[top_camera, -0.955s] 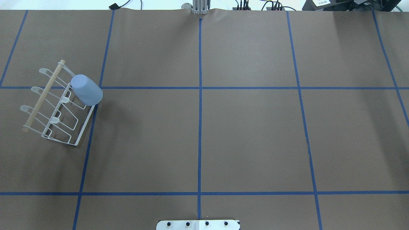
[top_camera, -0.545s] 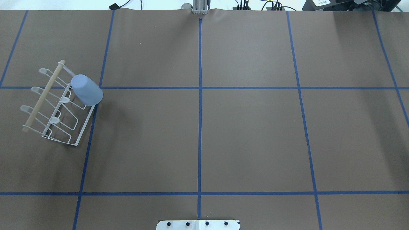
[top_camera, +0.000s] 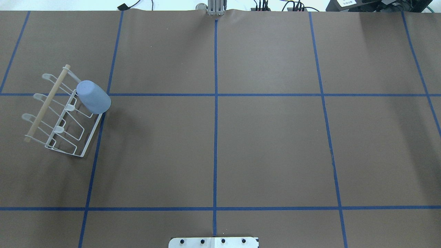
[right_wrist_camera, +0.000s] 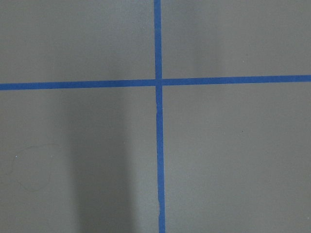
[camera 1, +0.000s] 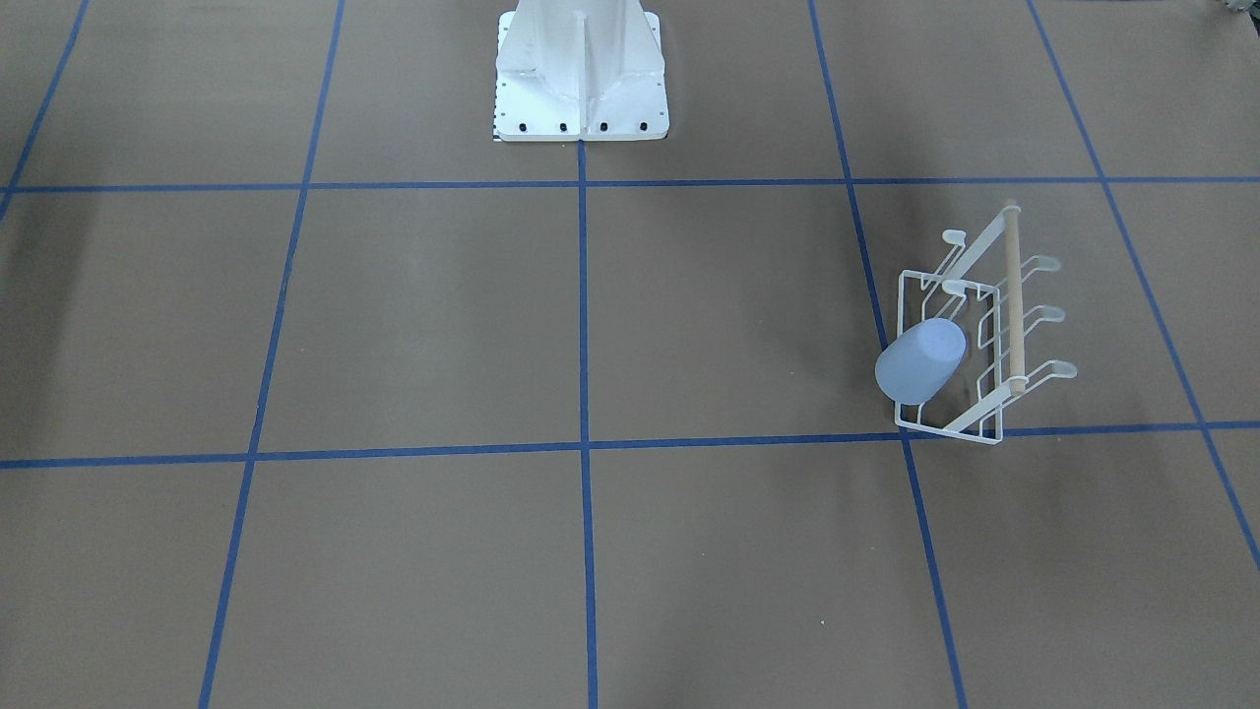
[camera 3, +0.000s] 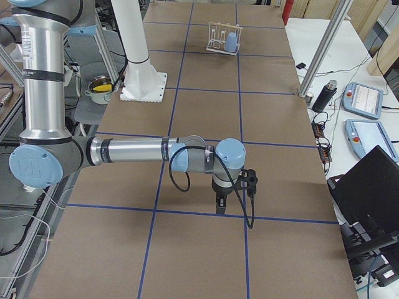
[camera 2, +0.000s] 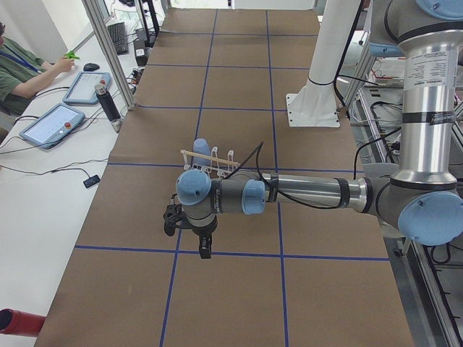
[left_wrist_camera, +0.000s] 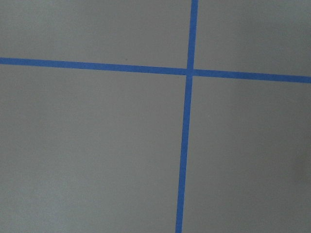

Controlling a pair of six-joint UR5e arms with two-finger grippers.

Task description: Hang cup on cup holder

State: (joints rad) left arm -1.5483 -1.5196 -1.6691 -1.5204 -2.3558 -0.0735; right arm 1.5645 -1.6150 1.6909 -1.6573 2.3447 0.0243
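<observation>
The pale blue cup [top_camera: 93, 97] sits upside down and tilted on a prong at the far right corner of the white wire cup holder [top_camera: 46, 103], at the table's left. Both also show in the front view, the cup [camera 1: 920, 359] on the cup holder [camera 1: 1011, 295]. Both grippers show only in side views. My left gripper [camera 2: 205, 249] hangs above the table, nearer that camera than the cup [camera 2: 202, 147]. My right gripper [camera 3: 219, 205] hangs over the table's right end, far from the cup [camera 3: 231, 42]. I cannot tell whether either is open or shut.
The robot's white pedestal [camera 1: 581, 69] stands at the table's robot-side edge. Blue tape lines grid the brown table. An operator [camera 2: 22, 65] sits at a side desk with tablets [camera 2: 51, 124]. Aluminium posts [camera 3: 324, 50] and a laptop [camera 3: 368, 193] stand along the table's desk side.
</observation>
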